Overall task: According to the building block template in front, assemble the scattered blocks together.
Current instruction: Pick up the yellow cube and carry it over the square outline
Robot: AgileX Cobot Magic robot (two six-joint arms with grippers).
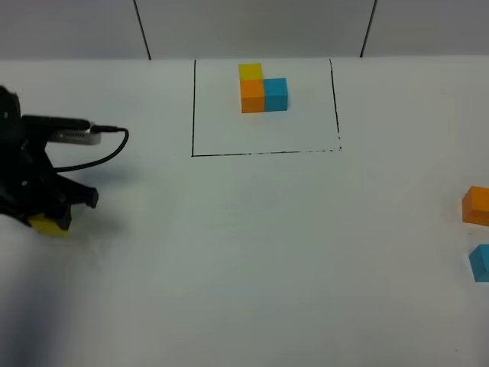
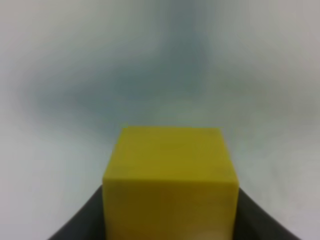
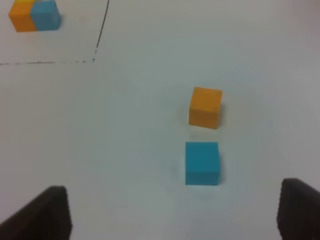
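The template (image 1: 258, 90) is an L of yellow, orange and blue cubes inside a thin black drawn rectangle at the back middle; part of it shows in the right wrist view (image 3: 35, 15). My left gripper (image 1: 52, 217) at the far left is shut on the loose yellow cube (image 1: 49, 225), low at the table; the left wrist view shows the cube (image 2: 170, 170) between two dark fingers (image 2: 82, 220). The loose orange cube (image 1: 477, 205) (image 3: 205, 106) and loose blue cube (image 1: 480, 262) (image 3: 202, 162) lie apart at the right edge. My right gripper (image 3: 175, 215) is open, short of the blue cube.
A black cable (image 1: 99, 149) loops off the left arm. The drawn rectangle's front line (image 1: 263, 153) runs across the white table (image 1: 260, 252). Dark seams (image 1: 141, 27) cross the back wall.
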